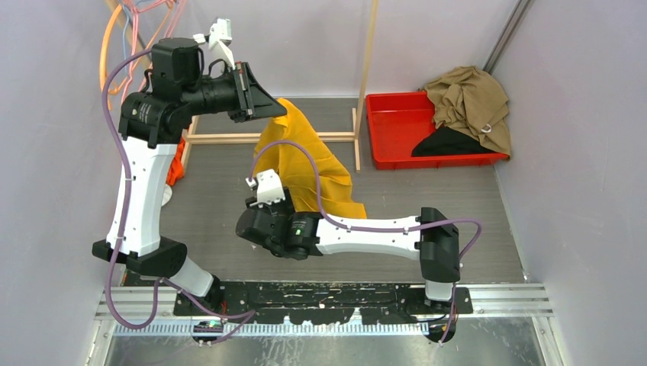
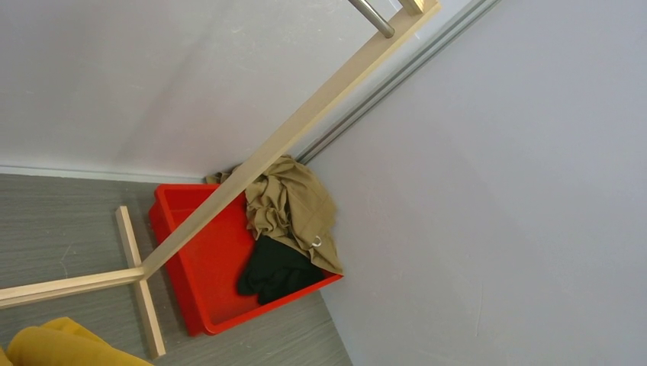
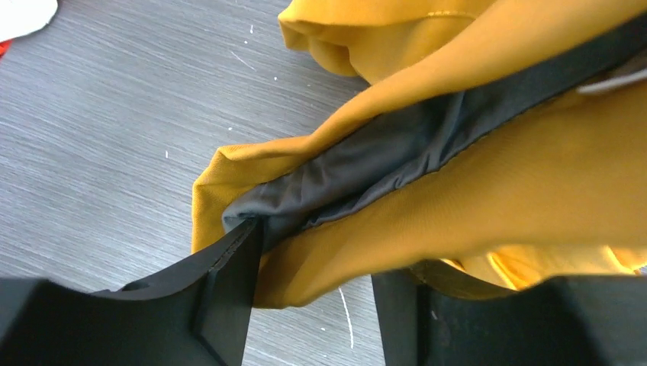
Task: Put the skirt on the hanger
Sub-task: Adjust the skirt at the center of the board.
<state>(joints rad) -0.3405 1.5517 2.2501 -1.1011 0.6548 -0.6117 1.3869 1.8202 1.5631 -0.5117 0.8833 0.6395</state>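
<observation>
Top external shows the skirt [image 1: 309, 164] as one long mustard drape over the middle of the tabletop [image 1: 206, 191]. Its upper end hangs from the left gripper [image 1: 263, 101], which is raised over the far left part. Its long axis runs from there down toward the near right, where the lower end pools on the surface. We judge the left gripper to be closed on that upper end, since the cloth rises to it; its own wrist view shows no fingers. The right gripper [image 3: 324, 263] sits low at the skirt's near left edge, so it is the arm nearer the free cloth. In the right wrist view its jaws stand apart with a fold of the skirt between them. The fold's dark lining band [image 3: 366, 164] runs from the left finger [image 3: 229, 282] diagonally up to the right. The next move, we judge, is to close on that band. We cannot pick out the hanger with certainty; thin orange and pink loops [image 1: 126, 30] at the far left corner may be it.
</observation>
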